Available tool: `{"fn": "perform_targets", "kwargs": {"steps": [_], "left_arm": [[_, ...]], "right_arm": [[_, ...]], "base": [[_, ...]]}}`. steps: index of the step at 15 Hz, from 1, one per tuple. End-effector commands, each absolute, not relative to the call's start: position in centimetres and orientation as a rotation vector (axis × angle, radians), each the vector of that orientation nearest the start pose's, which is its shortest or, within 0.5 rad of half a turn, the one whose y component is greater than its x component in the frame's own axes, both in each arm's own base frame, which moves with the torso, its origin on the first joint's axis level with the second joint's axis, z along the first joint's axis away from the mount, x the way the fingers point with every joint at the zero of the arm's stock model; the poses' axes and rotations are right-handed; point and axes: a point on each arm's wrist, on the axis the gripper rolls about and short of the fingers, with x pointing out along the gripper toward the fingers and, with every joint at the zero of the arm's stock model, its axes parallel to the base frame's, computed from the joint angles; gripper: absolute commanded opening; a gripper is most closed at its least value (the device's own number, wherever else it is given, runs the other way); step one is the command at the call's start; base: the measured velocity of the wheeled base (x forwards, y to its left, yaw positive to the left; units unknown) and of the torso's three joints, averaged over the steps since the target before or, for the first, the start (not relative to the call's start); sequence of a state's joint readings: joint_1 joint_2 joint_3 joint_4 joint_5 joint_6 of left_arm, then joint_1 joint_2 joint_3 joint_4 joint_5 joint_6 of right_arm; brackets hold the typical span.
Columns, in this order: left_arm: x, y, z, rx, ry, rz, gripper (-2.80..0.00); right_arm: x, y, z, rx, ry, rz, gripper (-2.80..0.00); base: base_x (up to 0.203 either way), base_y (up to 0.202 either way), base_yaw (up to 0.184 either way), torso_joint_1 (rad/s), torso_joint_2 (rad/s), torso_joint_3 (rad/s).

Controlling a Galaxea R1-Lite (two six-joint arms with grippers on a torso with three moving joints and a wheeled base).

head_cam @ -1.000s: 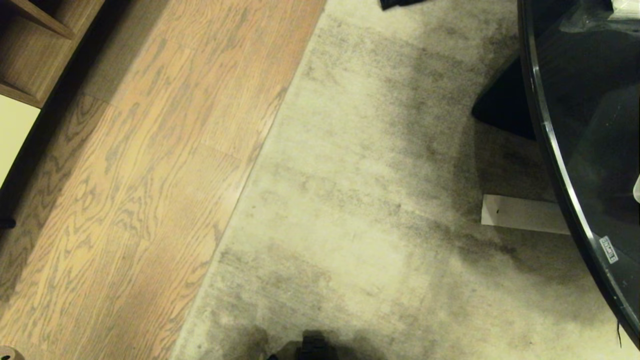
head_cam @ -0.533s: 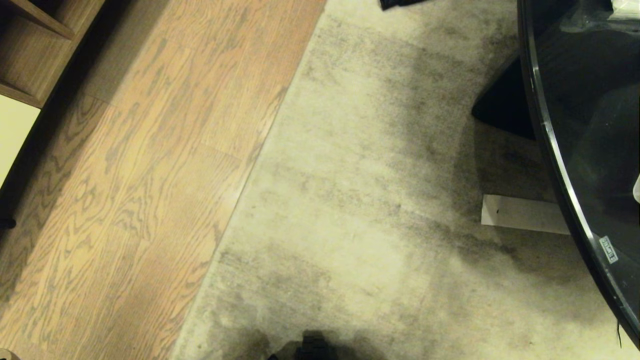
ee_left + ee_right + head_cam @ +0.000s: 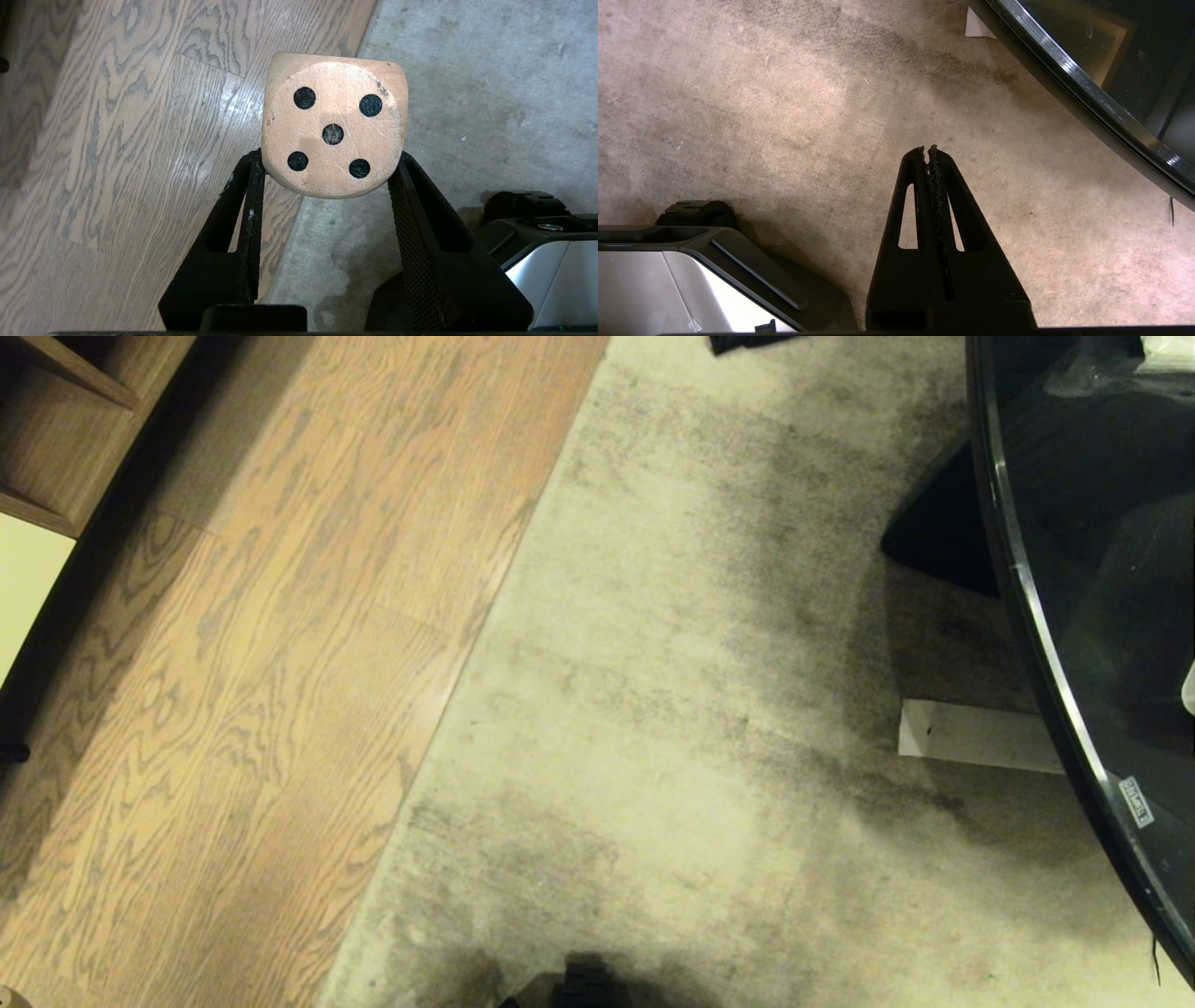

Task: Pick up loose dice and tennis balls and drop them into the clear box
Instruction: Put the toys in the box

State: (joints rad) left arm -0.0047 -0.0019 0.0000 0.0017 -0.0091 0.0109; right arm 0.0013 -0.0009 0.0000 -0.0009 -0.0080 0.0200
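Die (image 3: 333, 135) shows five pips; table sticker (image 3: 1136, 802) print too small to read.

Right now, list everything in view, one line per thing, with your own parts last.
dice: one, pale tan with dark pips, five-pip face toward the left wrist camera, held in the left gripper over the edge between wood floor and carpet.
wood floor: one, brown planks, left side of the head view.
carpet: one, mottled grey-beige, centre of the head view.
glass table: one, dark with a curved edge, right side of the head view.
white strip: one, white, on the carpet, partly under the table.
wooden shelf: one, brown, far left corner.
robot base: one, silver and black, on the carpet.
left gripper: one, black, shut on the dice.
right gripper: one, black, shut and empty, above the carpet.
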Motion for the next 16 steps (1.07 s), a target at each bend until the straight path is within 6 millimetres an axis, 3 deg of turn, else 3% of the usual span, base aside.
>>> {"fn": "perform_targets", "kwargs": {"steps": [1, 16], "left_arm": [[-2.26, -0.01, 7.49, 0.006, 0.005, -0.012, -2.80], [-2.26, 0.00, 7.49, 0.003, 0.005, -0.011, -2.80]], "right_arm": [[-2.28, -0.02, 7.55, 0.020, -0.001, -0.006, -2.80], [-2.27, -0.02, 7.54, 0.020, -0.001, -0.006, -2.80]], "base": [[0.000, 0.000, 0.000, 0.000, 0.00, 0.000], [0.000, 0.000, 0.000, 0.000, 0.00, 0.002]]}}
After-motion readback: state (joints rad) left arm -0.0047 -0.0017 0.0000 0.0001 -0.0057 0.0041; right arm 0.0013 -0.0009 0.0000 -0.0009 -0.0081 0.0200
